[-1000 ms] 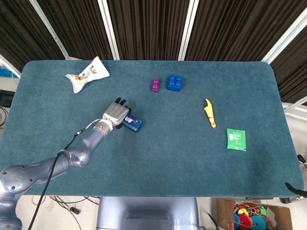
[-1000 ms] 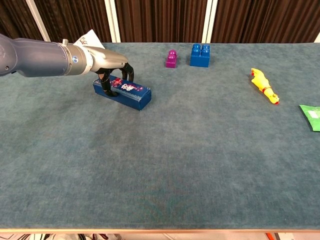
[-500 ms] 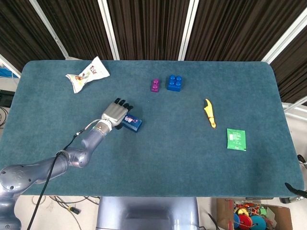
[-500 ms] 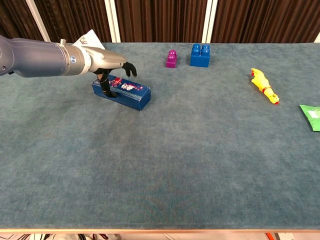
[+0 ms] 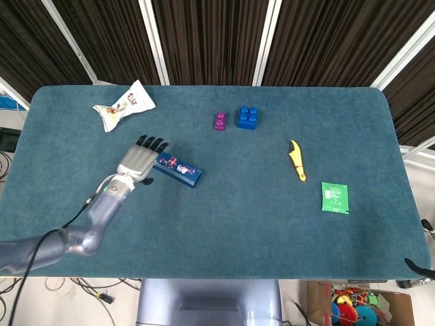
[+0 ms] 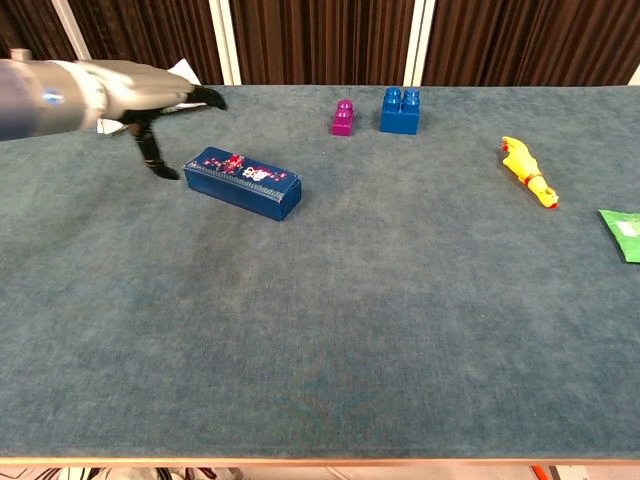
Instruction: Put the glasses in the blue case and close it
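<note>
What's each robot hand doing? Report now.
Left robot hand: open, holding nothing, fingers spread, just left of the closed blue case.
Right robot hand: open, partly in view at the right edge.

Left hand (image 5: 138, 164) has released the blue case (image 5: 177, 169), withdrawn toward 9 o'clock, fingers now spread and clear of it.

Teal felt table (image 5: 224, 217) holds a closed blue case (image 5: 177, 170); snack packet (image 5: 124, 106) up-left of it, purple block (image 5: 220, 121), blue brick (image 5: 247, 117), yellow toy (image 5: 296, 161), green sachet (image 5: 334, 197) rightward.
</note>
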Controlling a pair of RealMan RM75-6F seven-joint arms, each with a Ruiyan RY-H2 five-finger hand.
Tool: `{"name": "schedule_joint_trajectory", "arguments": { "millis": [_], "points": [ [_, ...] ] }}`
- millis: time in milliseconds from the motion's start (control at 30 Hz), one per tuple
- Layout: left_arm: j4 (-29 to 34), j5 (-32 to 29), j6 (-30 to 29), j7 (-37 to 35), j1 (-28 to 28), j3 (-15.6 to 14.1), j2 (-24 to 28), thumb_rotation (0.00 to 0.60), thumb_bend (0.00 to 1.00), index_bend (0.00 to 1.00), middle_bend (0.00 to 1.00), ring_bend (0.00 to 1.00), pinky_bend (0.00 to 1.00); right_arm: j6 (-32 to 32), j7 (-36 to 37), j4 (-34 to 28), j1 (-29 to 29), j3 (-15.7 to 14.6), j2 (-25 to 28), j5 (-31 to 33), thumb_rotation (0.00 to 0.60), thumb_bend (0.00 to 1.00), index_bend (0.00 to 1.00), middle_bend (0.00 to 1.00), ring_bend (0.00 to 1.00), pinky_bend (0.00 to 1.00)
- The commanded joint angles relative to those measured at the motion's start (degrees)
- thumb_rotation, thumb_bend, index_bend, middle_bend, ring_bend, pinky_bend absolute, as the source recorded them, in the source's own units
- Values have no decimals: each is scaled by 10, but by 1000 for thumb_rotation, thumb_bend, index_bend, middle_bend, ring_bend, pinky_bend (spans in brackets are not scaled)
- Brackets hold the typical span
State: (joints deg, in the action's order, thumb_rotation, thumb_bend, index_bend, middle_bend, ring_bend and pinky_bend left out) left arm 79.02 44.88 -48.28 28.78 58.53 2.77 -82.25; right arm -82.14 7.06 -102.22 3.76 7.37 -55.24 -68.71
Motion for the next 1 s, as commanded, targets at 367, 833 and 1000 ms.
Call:
{"name": "schedule_joint_trajectory", "arguments": {
  "millis": [367, 833, 1000],
  "points": [
    [269, 149, -265, -55, -208, -89, 194, 600, 178, 56, 39, 0, 8, -33, -20, 47, -9, -4, -21, -67, 600, 170, 0, 31, 125, 237],
    [300, 288, -382, -123, -329, -124, 262, 600, 178, 62, 39, 0, 7, -36, 5, 89, -33, -10, -46, -135, 600, 171, 0, 33, 125, 237],
    [285, 312, -408, -139, -355, -117, 263, 600, 178, 69, 39, 0, 7, -38, 7, 94, -36, -10, -52, -142, 600, 171, 0, 33, 125, 237]
  ]
}}
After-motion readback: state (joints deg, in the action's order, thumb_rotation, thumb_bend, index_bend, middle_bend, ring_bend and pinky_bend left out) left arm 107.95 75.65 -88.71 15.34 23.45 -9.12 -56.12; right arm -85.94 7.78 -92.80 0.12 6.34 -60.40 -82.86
